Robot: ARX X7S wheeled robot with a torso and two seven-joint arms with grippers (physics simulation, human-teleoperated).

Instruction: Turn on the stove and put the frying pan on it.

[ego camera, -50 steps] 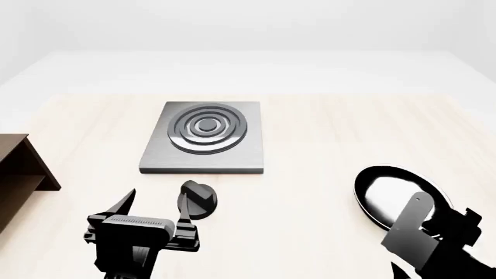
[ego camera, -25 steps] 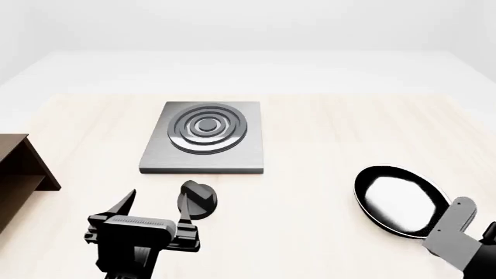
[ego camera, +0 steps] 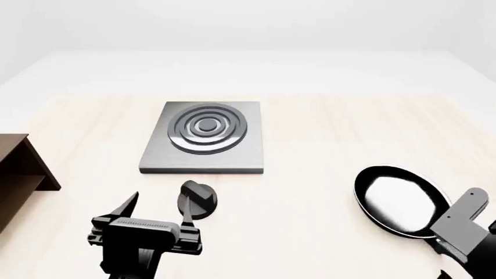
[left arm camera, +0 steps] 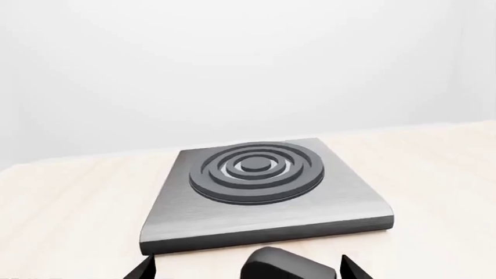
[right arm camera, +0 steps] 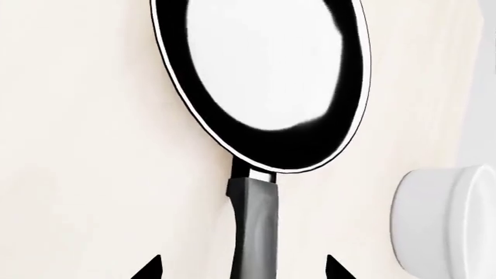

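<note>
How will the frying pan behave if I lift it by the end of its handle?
The frying pan looks rigid, so no flex. Its wide bowl sits far from the handle, so it will probably droop bowl-down unless gripped firmly. The handle looks smooth and narrow, so it may twist in the open right hand.

I am looking at a bare simulated kitchen mock-up rather than a real home. A pale wooden table (ego camera: 326,133) fills the view, backed by blank white walls with no texture or fittings. What suggests cooking is a flat grey stove (ego camera: 204,138) with dark burner rings, a separate black knob (ego camera: 197,200), a black frying pan (ego camera: 399,200) and a white bowl (right arm camera: 448,224). A brown wooden shelf (ego camera: 20,174) stands at the table's left edge.
</note>
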